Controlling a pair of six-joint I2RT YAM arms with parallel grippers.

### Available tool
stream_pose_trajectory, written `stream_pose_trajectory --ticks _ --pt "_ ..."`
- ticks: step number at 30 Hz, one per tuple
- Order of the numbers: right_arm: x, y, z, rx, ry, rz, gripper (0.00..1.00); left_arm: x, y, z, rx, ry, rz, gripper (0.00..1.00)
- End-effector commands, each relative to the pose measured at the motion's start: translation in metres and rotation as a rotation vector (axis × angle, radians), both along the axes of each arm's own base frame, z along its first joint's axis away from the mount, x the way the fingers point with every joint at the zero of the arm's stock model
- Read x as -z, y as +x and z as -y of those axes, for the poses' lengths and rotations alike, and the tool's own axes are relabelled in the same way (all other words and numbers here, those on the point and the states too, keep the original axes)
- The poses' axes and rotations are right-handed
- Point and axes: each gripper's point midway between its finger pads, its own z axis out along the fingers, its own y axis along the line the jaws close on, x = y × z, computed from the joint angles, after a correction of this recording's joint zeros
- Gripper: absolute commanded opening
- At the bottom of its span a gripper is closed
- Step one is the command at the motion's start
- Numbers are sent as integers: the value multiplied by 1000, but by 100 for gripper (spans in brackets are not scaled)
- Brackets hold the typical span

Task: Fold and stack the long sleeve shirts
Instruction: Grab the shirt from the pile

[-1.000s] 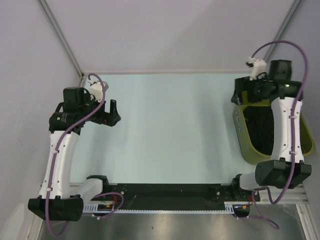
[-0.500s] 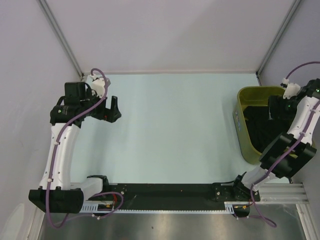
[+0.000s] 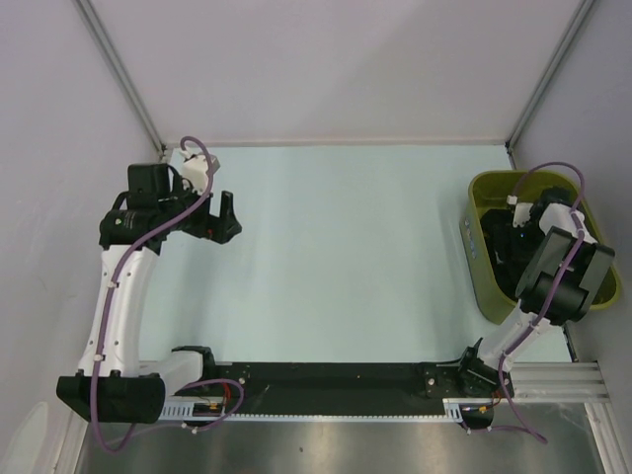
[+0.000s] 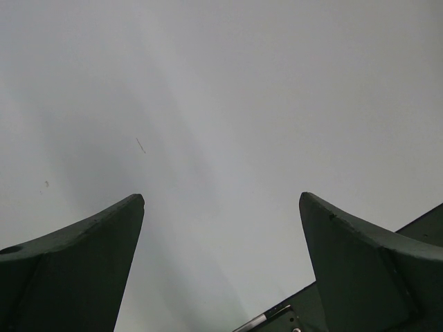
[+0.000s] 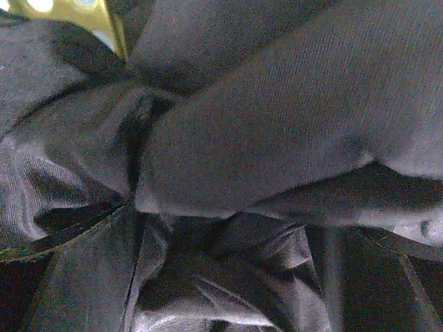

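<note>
The black long sleeve shirts (image 3: 501, 261) lie crumpled in the olive-green basket (image 3: 478, 269) at the right edge of the table. My right gripper (image 3: 515, 233) is pushed down into the basket among them. The right wrist view is filled with bunched black shirt fabric (image 5: 263, 124), with a corner of the basket wall (image 5: 76, 10) at the top left. Its fingers show at the lower left and lower right. My left gripper (image 3: 225, 219) is open and empty above the bare table at the far left. In the left wrist view (image 4: 221, 200) its jaws stand wide apart over the pale surface.
The pale table top (image 3: 336, 247) spreads between the two arms. Grey walls stand behind and on both sides. A black rail (image 3: 326, 380) runs along the near edge between the arm bases.
My right arm has lowered its gripper down into the shirts. My left arm shifted slightly a second ago and has since stayed put.
</note>
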Motion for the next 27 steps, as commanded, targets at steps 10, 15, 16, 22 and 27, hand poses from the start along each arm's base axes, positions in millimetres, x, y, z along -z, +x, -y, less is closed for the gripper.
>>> stream_pose_trajectory --ticks 10,15,16,22,27 --pt "-40 2 -1 6 22 110 1 -14 3 6 31 -26 74 99" --pt "-153 22 -1 -17 -10 369 0 -23 9 7 19 -42 94 99" --pt "-169 20 -6 -19 0 394 0 -25 10 6 13 -42 99 99" --pt "-306 46 -52 -120 12 716 0 -36 19 2 -36 -53 133 100" --pt "-402 67 -134 -285 59 969 0 -47 30 -8 -110 -90 142 99"
